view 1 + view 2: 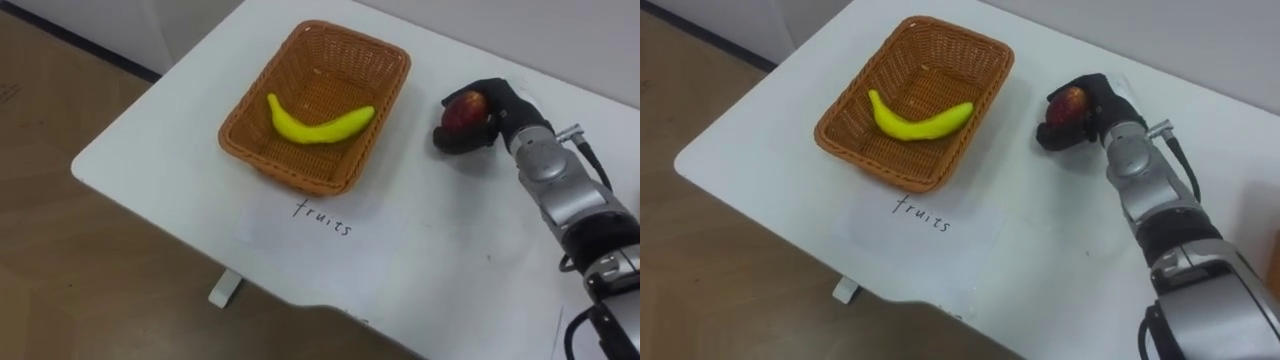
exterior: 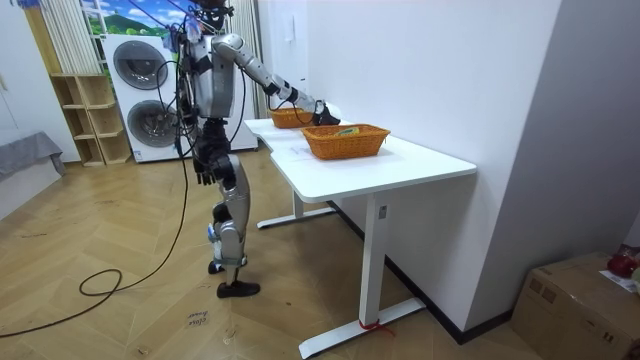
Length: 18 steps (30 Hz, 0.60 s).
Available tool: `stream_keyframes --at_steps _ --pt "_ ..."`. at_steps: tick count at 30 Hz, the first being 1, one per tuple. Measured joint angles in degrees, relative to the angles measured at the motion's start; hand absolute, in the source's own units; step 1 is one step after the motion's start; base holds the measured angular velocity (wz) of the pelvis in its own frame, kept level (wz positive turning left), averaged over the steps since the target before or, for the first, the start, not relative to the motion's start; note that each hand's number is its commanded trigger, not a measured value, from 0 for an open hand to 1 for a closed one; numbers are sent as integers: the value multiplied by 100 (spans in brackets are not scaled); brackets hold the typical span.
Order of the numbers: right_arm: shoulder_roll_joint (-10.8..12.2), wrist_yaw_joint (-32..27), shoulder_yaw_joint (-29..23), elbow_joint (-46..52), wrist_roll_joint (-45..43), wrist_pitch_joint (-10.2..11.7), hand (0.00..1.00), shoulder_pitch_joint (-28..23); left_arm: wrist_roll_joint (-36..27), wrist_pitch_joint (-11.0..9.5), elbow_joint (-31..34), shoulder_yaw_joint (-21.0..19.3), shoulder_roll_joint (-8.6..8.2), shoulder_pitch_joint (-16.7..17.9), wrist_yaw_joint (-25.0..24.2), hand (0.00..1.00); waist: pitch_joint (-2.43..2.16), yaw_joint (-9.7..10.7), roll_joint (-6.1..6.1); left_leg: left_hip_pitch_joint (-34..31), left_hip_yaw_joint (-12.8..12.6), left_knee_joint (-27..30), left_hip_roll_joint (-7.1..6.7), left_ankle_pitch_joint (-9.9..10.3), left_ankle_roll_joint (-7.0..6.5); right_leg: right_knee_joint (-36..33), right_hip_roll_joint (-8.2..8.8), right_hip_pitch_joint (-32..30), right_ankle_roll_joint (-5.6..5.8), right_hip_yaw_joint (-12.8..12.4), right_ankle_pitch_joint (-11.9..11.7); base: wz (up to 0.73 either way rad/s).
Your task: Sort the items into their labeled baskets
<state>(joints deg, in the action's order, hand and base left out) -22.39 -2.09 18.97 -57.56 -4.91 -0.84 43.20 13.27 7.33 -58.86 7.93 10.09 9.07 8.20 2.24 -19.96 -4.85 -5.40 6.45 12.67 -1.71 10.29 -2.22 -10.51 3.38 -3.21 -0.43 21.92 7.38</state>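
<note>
Apple (image 1: 465,110) clamped in curled right hand (image 1: 503,108), just right of fruit basket (image 1: 300,178); banana (image 1: 318,126) already inside, so likely bound there too.

Yellow banana (image 1: 320,125) in wicker basket (image 1: 300,178); red apple (image 1: 463,110) held beside it.

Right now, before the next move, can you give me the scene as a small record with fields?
table: white, holds the basket and a paper label
basket: brown, woven, left of the right hand
in basket: one yellow banana
right hand: fingers curled round a red apple, outside the basket
paper label: on the table, before the basket's near side
not yet done: apple into basket
</note>
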Motion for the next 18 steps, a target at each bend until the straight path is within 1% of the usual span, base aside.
stream_keyframes --at_steps 1,2,4,5,6,7,11,12,14,18 --pt "1 35 0 1 0 -4 100 0 -4 7 1 0 0 -2 10 0 -4 29 2 18 2 1 0 0 0 2 0 21 0 -6 0 5" --pt "7 137 5 35 -2 -47 100 -1 -24 22 1 0 1 -4 20 0 -38 96 -10 24 8 -1 0 0 0 2 0 38 0 -1 0 4" --pt "34 261 7 181 -6 -138 100 -19 -24 51 60 -50 2 -16 23 0 -52 145 -26 40 0 8 1 0 0 4 0 59 0 0 0 2" --pt "57 299 7 314 -22 -181 100 -27 -19 67 105 -110 -4 2 37 0 -56 202 -26 71 1 6 0 -1 0 3 4 89 0 3 0 0" --pt "66 326 6 462 -61 -197 100 -26 -13 72 99 -153 -4 -29 80 0 -69 247 -24 112 -6 5 1 -1 0 2 16 127 1 9 0 0" --pt "65 328 5 516 -61 -196 100 -26 -13 76 84 -173 -4 -42 115 0 -88 260 -26 132 -10 5 1 -1 0 3 31 146 1 8 0 0" --pt "65 335 1 957 -58 -244 100 -27 10 82 39 -409 0 -79 302 0 -129 276 -56 510 -35 -108 4 -2 -1 23 24 460 26 -91 20 -6" --pt "65 340 0 1050 -42 -254 100 -30 4 95 23 -464 2 -73 309 0 -163 295 -80 572 -39 -121 -1 -1 -2 67 -6 551 27 -91 20 -4" --pt "67 352 -4 1259 -45 -290 100 -32 -2 110 24 -537 2 -58 374 0 -201 347 -118 625 -31 -145 -1 0 -3 88 -12 625 27 -88 19 0" --pt "86 353 -4 1593 -155 -303 100 -32 6 202 46 -551 3 43 402 0 -215 382 -111 826 -32 -202 1 1 -2 91 -25 817 26 -121 19 1"
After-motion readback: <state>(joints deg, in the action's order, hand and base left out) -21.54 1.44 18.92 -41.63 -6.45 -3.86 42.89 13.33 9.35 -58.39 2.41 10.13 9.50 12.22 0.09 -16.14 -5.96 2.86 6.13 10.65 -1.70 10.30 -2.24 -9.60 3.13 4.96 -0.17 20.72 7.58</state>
